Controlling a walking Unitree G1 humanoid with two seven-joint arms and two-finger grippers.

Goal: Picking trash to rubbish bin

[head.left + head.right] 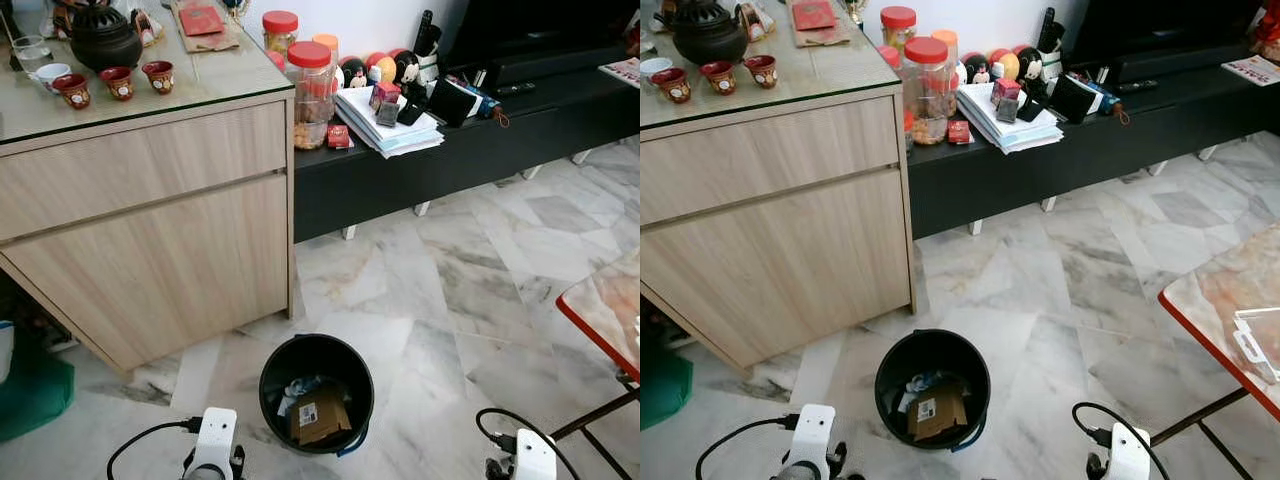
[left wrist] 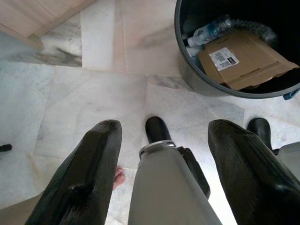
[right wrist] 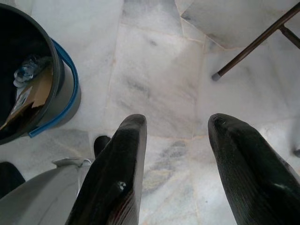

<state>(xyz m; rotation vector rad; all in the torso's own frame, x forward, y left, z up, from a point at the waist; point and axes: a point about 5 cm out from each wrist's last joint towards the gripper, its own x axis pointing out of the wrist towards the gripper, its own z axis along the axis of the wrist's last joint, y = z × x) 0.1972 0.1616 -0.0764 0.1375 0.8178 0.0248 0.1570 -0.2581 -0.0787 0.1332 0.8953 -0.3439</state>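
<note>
Both hands [image 2: 161, 140] [image 3: 176, 140] hang wide, empty; bin [image 1: 275, 375] half hides cardboard [image 1: 320, 415].

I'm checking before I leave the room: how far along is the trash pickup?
Some looks done: the round black plastic bin already holds a flattened brown cardboard box and a clear plastic bottle. Nothing is in hand: the left gripper and the right gripper hang above the white marble floor with jaws open and empty. No loose trash shows on that floor, so little seems left here.
</note>
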